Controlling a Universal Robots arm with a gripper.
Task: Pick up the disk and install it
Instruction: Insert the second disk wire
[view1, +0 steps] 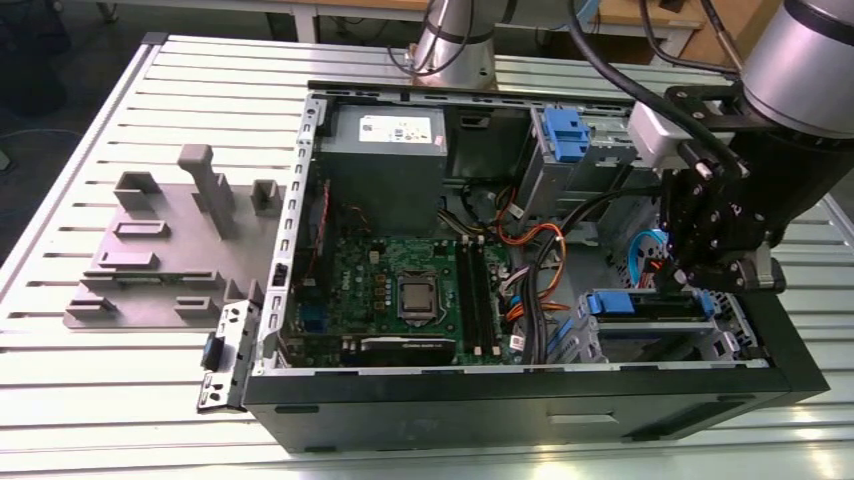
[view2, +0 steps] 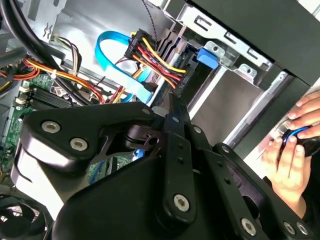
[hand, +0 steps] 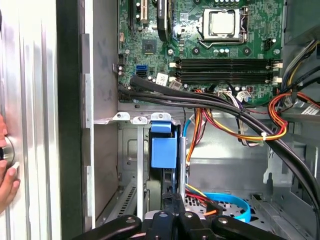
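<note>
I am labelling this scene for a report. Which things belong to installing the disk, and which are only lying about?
Job in hand: disk in its blue carrier; robot hand close to it; drive cage.
Lying about: grey fixture plate; power supply box; motherboard.

We see a slatted metal desk (view1: 174, 100) bearing an open computer case (view1: 534, 400) and, beside it, a grey fixture plate (view1: 160, 260).
</note>
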